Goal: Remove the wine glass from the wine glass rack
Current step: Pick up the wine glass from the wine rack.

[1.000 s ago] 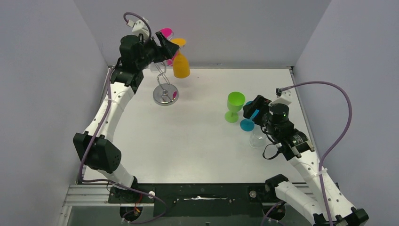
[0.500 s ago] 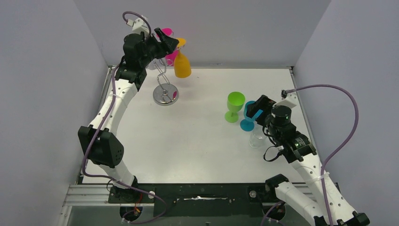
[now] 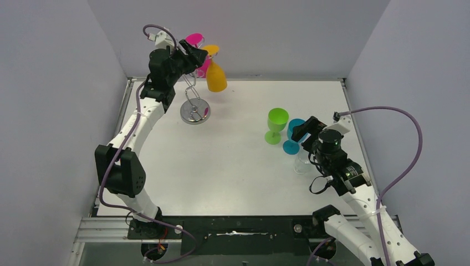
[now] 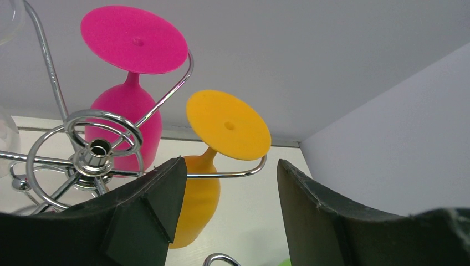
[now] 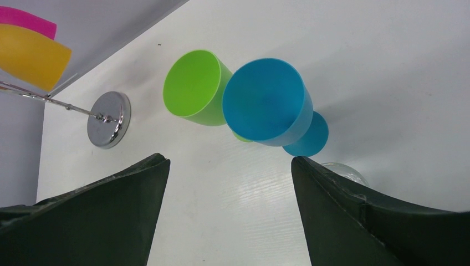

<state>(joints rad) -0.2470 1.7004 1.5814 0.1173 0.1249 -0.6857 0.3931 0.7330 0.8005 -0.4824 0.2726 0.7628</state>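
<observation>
The wine glass rack [image 3: 194, 112] stands at the back left; its wire hub [image 4: 100, 148] and scroll arms fill the left of the left wrist view. An orange wine glass [image 3: 215, 77] hangs upside down from one arm, its foot [image 4: 227, 124] resting on the wire. A pink wine glass [image 4: 133, 39] hangs beside it. My left gripper [image 3: 200, 54] is up at the rack's top, open [image 4: 230, 164], with the orange stem just past its tips, near the left finger. My right gripper [image 3: 304, 128] is open and empty [image 5: 230, 160] beside the table glasses.
A green glass [image 3: 276, 121], a blue glass [image 3: 291, 145] and a clear glass [image 3: 303, 164] stand on the table at the right. The back wall is close behind the rack. A clear glass edge [image 4: 6, 141] shows at the rack's left.
My left gripper has moved along the rack's top toward the orange glass, its jaws narrowing a little. My right gripper has drawn back from the blue glass.
</observation>
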